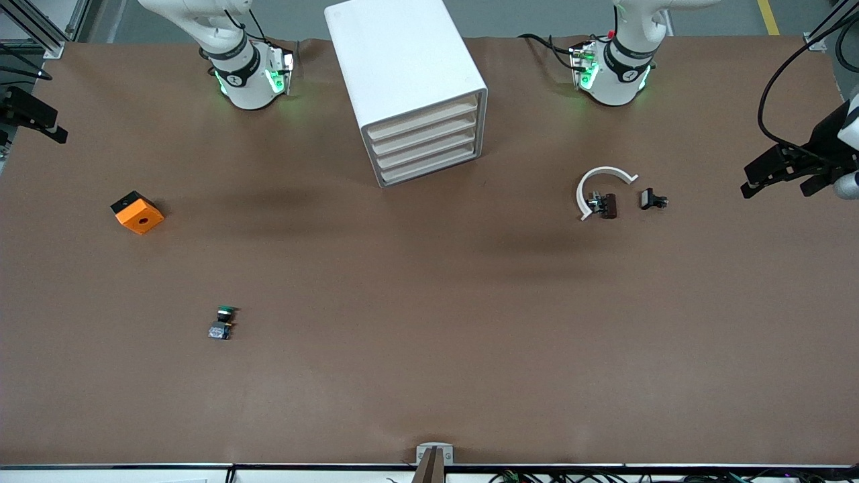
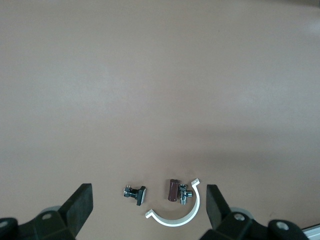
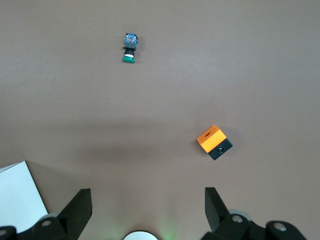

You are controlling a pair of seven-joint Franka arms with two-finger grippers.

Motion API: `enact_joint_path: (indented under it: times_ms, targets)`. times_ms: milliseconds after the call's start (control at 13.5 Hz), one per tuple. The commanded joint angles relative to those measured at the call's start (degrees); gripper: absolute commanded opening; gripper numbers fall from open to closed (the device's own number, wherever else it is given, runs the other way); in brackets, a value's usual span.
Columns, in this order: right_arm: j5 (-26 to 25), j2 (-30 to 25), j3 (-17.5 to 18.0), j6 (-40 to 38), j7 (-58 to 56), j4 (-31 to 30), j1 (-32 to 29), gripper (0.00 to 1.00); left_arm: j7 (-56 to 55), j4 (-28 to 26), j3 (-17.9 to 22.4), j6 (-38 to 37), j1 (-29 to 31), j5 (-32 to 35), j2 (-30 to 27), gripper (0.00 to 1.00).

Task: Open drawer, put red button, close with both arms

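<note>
Well, nothing's started: the cabinet's (image 1: 402, 67) four drawers (image 1: 424, 144) sit shut, left gripper (image 2: 148, 195) gapes empty over the white clip (image 1: 607, 170), right gripper (image 3: 147, 196) likewise well away from the cabinet, no red button visible, only a green-capped one (image 1: 221, 322), so next, hook a drawer front.

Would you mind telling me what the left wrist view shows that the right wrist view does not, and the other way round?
Only the left wrist view shows the white curved clip, the dark brown part inside its curve, and the small black part beside them, seen between the open left gripper.

Only the right wrist view shows the green-capped button, the orange and black block, a corner of the white cabinet, and the open right gripper.

Both show the brown table.
</note>
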Motion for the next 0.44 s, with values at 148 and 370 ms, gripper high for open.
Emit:
enact_joint_path:
  times_ms: [148, 370]
  targets:
    - [0.08, -1.76, 0.28, 0.69, 3.47, -1.54, -0.39, 1.00, -0.41, 1.27, -0.10, -1.25, -0.23, 1.29, -0.11, 1.00]
    - [0.08, -1.76, 0.28, 0.77, 3.47, -1.54, -0.39, 1.00, -0.41, 1.27, -0.10, -1.25, -0.23, 1.29, -0.11, 1.00]
